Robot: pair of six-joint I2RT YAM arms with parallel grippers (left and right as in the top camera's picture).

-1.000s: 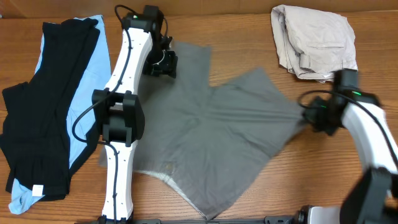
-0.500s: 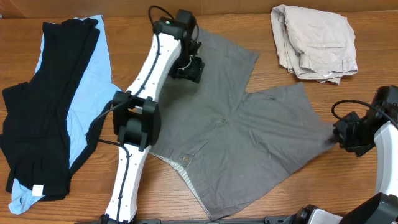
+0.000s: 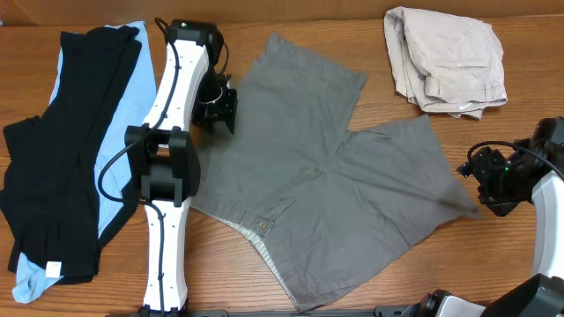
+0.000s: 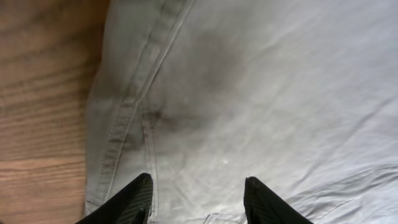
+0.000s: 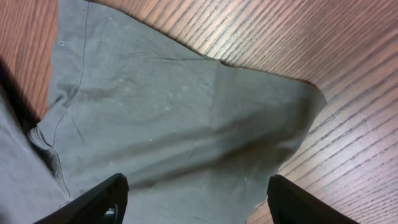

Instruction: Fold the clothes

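Grey cloth shorts (image 3: 326, 176) lie spread flat across the middle of the wooden table (image 3: 458, 273), with the waistband toward the near edge, one leg reaching up and the other out to the right. The left gripper (image 3: 216, 106) hangs over the hemmed left edge of the upper leg, its fingers spread and nothing between them. The right gripper (image 3: 493, 180) sits just beside the pointed corner of the right leg, also spread wide and holding nothing. The main risk, as I judge it, is a poor grab. Each leg is two layers of thin cloth, so a shallow pinch may take only the top layer, and the leg opens instead of folding. The narrow right corner may slip out of the fingers. If the arms grip at uneven spots, the fold lands crooked, or the whole garment drags and bunches. The beige shorts (image 3: 445, 57) lie near the upper leg, where a wide swing could snag them. The black garment (image 3: 53, 176) on the blue shirt (image 3: 128, 119) lies well away to the left.
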